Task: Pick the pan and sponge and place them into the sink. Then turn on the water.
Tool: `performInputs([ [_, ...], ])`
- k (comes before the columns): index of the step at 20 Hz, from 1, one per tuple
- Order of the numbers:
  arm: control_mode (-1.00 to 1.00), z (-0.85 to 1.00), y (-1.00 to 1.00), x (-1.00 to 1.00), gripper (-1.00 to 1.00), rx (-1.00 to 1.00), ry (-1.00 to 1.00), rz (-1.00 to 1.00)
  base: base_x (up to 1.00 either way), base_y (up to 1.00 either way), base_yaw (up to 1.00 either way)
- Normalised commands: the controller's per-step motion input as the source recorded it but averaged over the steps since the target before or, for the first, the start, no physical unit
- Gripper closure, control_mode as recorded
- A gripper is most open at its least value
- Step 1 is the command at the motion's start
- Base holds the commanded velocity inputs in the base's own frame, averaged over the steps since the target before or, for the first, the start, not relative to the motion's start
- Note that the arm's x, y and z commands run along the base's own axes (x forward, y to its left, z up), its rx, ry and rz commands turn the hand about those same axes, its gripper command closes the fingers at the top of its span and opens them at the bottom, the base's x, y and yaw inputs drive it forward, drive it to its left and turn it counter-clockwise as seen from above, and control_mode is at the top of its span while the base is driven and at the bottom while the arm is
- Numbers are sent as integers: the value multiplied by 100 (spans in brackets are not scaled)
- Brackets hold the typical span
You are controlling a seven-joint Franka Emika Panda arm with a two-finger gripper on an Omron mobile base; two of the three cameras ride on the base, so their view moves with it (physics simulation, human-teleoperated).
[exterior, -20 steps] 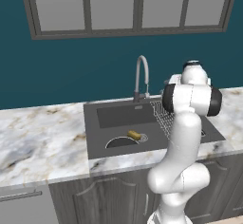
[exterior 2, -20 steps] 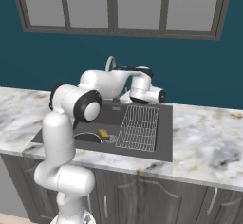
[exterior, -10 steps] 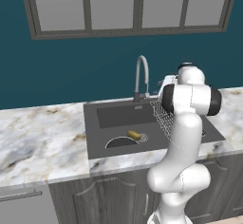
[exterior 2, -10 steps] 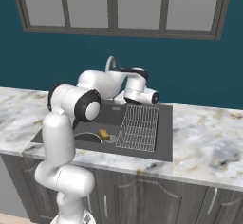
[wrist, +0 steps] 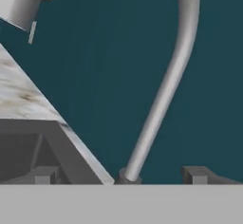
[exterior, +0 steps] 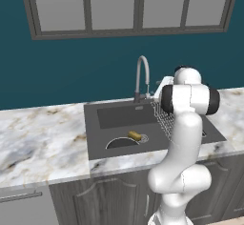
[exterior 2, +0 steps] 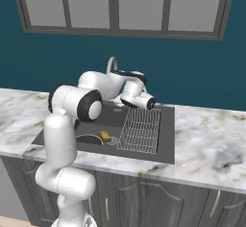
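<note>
Teal wall and a grey-framed window back the marbled counter, into which the sink is recessed.

Gripper: in the hand view the two finger tips rise at the bottom edge, well apart, with nothing between them. The jaws stand wide and hold nothing. The faucet rises from a point just between the tips and curves up across the tilted frame, so the hand is aimed at the faucet's lower stem. In the right base view the hand sits over the back edge of the basin, beside the faucet and above the wire rack.

Task items: the pan lies on the sink floor at the front. The sponge lies in the basin at the pan's far edge; whether it rests on the pan or just beside it cannot be told.

Progress, judged from this layout: both placements appear complete. No water stream is visible at the spout. The remaining step is to turn on the water, and the hand's position near the faucet base suggests that step is in hand.
</note>
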Motion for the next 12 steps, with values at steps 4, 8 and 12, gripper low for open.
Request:
performInputs([
  [4,-100,-13,0,33,-100,2,-7,-11,0,0,0],
  [8,-100,-21,0,34,-100,1,-6,-9,0,0,0],
  [12,-100,-22,0,41,-100,0,-5,-7,0,0,0],
])
